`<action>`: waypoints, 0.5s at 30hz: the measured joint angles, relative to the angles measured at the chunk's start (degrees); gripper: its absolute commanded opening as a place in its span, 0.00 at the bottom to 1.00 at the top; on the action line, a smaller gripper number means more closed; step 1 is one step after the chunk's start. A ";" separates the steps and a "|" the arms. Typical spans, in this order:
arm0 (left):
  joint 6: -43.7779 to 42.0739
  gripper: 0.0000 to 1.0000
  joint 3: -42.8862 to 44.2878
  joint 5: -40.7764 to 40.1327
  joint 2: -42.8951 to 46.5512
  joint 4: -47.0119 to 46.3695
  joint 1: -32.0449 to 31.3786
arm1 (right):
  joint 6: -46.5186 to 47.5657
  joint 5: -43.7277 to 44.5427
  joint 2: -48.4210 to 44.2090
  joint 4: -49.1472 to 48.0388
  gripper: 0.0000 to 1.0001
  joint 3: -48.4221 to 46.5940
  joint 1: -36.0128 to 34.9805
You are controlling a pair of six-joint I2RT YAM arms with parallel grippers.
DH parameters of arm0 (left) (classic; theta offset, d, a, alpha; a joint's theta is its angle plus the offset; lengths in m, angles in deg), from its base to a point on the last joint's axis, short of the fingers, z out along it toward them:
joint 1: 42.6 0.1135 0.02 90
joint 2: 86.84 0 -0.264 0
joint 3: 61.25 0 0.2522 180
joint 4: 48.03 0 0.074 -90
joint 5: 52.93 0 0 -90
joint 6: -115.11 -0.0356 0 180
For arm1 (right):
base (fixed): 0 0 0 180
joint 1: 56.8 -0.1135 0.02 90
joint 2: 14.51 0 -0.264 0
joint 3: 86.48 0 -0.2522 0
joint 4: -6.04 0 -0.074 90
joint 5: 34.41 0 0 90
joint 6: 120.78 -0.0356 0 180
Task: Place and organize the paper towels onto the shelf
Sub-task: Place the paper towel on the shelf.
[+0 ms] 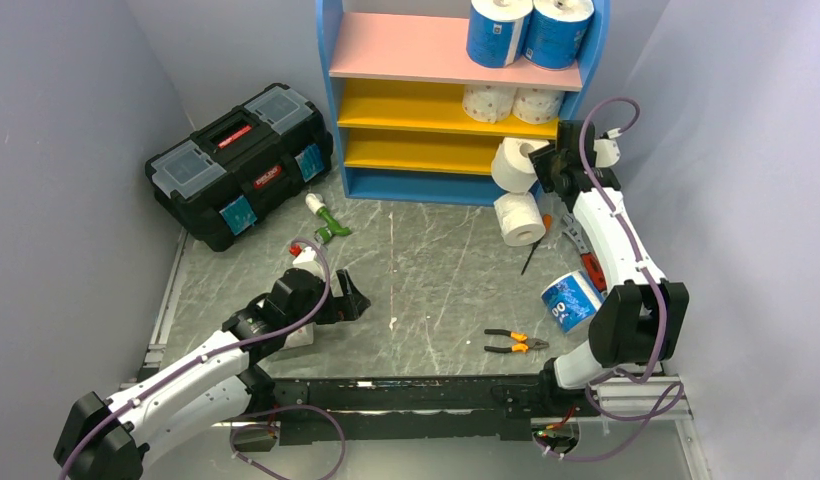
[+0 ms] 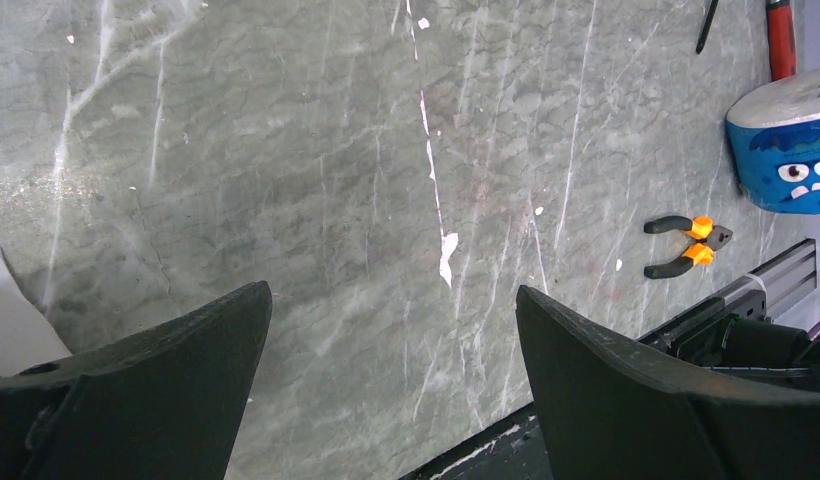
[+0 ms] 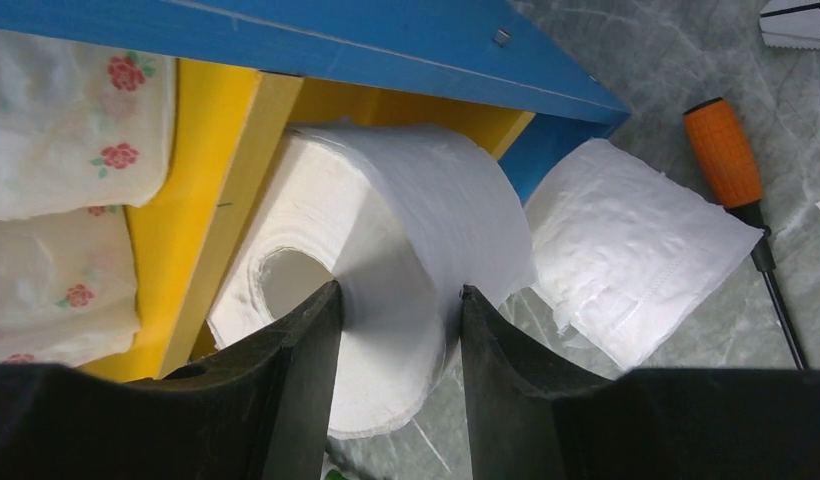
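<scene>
My right gripper (image 1: 542, 160) (image 3: 399, 295) is shut on a plain white paper towel roll (image 1: 512, 163) (image 3: 406, 230), pinching its wall beside the core hole. The roll hangs at the right end of the lowest yellow board of the blue-framed shelf (image 1: 331, 90) (image 3: 386, 50). A second white roll (image 1: 519, 218) (image 3: 636, 260) lies on the floor just below it. Two blue-wrapped rolls (image 1: 531, 30) stand on the pink top board, and two pink-dotted rolls (image 1: 511, 102) (image 3: 76, 130) sit on the middle board. Another blue roll (image 1: 572, 300) (image 2: 786, 140) lies near the right arm. My left gripper (image 1: 351, 298) (image 2: 391, 290) is open over bare table.
A black toolbox (image 1: 241, 165) stands at the back left. A green and white drill-like tool, orange-handled pliers (image 1: 514, 343) (image 2: 686, 245) and a screwdriver (image 1: 538, 248) (image 3: 746, 190) lie on the marble table. Something white (image 1: 304, 262) sits by the left arm.
</scene>
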 measured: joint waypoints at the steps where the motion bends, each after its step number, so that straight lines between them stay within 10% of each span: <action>1: -0.02 0.99 0.00 0.00 0.00 -0.02 0.00 | -0.07 -0.02 0.15 -0.02 0.19 -0.39 0.00; 15: 0.00 0.99 0.00 0.00 -0.02 -0.02 0.00 | -0.26 -1.33 1.84 0.13 0.47 -2.16 0.02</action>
